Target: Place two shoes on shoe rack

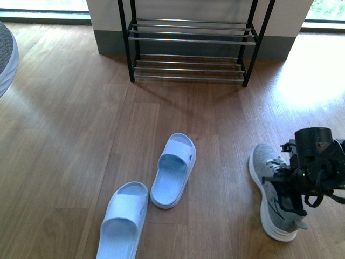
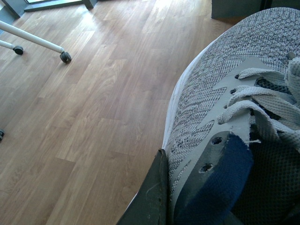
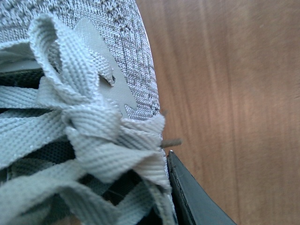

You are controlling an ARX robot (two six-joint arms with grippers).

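Okay, looks light, floppy knit, so grab collars: left jaws clamp lifted sneaker (image 2: pixel 211 93); right jaws clamp floor sneaker (image 1: pixel 264 172).

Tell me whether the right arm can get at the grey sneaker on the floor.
Likely yes: the right hand sits right over the grey sneaker, one finger beside its laced upper in the wrist view, and nothing stands between them.

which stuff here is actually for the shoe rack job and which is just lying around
For the job:
grey sneaker on the floor
second grey sneaker at the left wrist
shoe rack

Just lying about:
pale blue slide
its twin
wheeled white leg
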